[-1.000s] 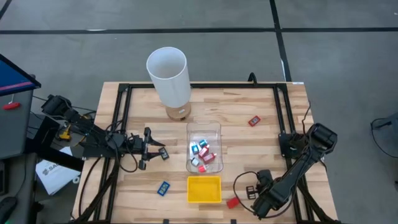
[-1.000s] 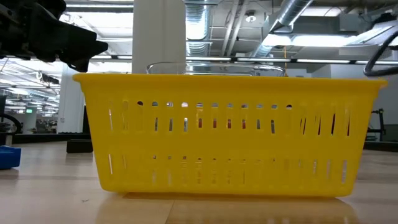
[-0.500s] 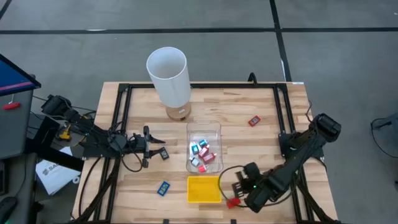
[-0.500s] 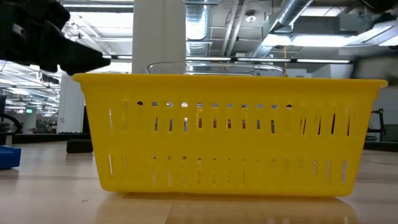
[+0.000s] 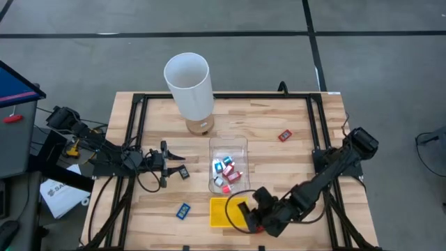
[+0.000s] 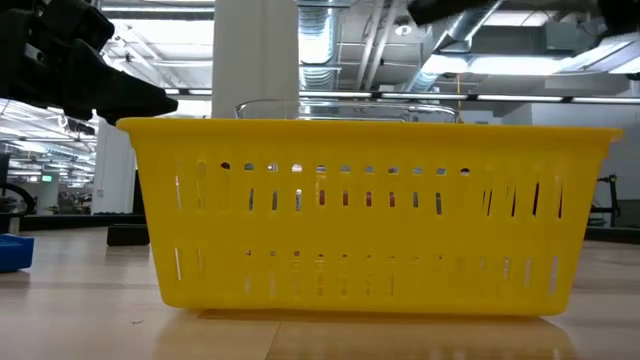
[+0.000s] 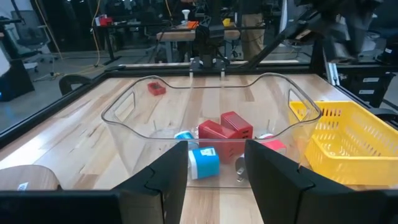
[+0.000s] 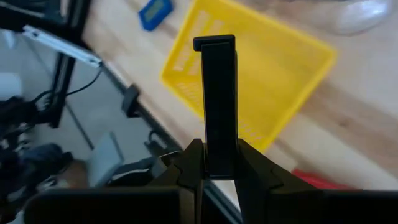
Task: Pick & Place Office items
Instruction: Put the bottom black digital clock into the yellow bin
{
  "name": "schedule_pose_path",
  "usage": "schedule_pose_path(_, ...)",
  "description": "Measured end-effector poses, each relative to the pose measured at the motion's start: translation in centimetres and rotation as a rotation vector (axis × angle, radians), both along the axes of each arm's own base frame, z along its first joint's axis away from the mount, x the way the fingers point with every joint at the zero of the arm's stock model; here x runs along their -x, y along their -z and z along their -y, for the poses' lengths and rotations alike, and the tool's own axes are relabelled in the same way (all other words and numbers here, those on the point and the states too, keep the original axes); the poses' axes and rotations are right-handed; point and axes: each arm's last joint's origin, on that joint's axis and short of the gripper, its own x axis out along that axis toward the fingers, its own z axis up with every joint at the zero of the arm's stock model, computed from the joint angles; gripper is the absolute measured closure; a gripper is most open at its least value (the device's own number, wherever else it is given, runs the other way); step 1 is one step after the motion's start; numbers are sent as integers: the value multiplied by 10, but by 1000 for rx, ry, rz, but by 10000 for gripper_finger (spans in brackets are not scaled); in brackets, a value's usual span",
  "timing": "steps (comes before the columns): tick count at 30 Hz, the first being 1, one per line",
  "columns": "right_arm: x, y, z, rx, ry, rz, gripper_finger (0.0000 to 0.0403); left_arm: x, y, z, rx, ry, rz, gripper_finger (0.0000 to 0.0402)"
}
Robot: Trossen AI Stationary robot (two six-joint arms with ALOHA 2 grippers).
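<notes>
Hovering over the tray (image 5: pixel 217 222) is my right gripper (image 5: pixel 245 206), above its rim on the right arm's side. Through the right wrist camera the jaws look closed on a black piece, which stands up between them.

A red piece (image 5: pixel 259 227) lies on the surface just outside the tray, off that same side and half hidden under the right arm. From the jaws it lies back toward the arm's own base, not ahead of them. I judge the next reach for it would be a pull-back and a drop, with the jaws opened first. How its long axis runs I cannot tell.

My left gripper (image 5: pixel 173 164) waits well away from the tray on the left arm's side, jaws spread. It faces the bin (image 5: pixel 240 143), which sits just beyond the tray and holds several red, blue and pale pieces. A black piece (image 5: pixel 184 172) lies just off the left fingertips, so that arm is plainly the nearer one for it. A blue piece (image 5: pixel 183 210) lies near the tray on the left arm's side. A second red piece (image 5: pixel 284 135) lies well beyond the tray, past the bin.
</notes>
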Motion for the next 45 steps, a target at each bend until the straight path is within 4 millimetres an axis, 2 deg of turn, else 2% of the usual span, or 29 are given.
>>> schedule_pose_path(3, -5, 5, -5, -9, -32, 15, 350, 0, 0, 0, 6, -1, 1, 247)
schedule_pose_path(9, -22, 28, -13, -29, -103, 2, 350, 0, 1, 0, 22, -3, -6, 247)
schedule_pose_path(13, -32, 32, -15, -20, -130, -6, 350, 0, 3, 0, 19, -3, -19, 247)
schedule_pose_path(21, -44, 51, -8, -10, -165, -71, 350, -2, 6, 1, 14, -6, -39, 247)
schedule_pose_path(26, -44, 48, -6, 14, -169, -59, 349, -2, 7, 1, 25, -7, -39, 247)
schedule_pose_path(35, -43, 49, -4, 38, -164, -74, 323, -2, 7, 1, 25, -7, -41, 247)
schedule_pose_path(45, -44, 48, -3, 84, -182, -49, 318, -2, 7, 1, 25, -7, -41, 247)
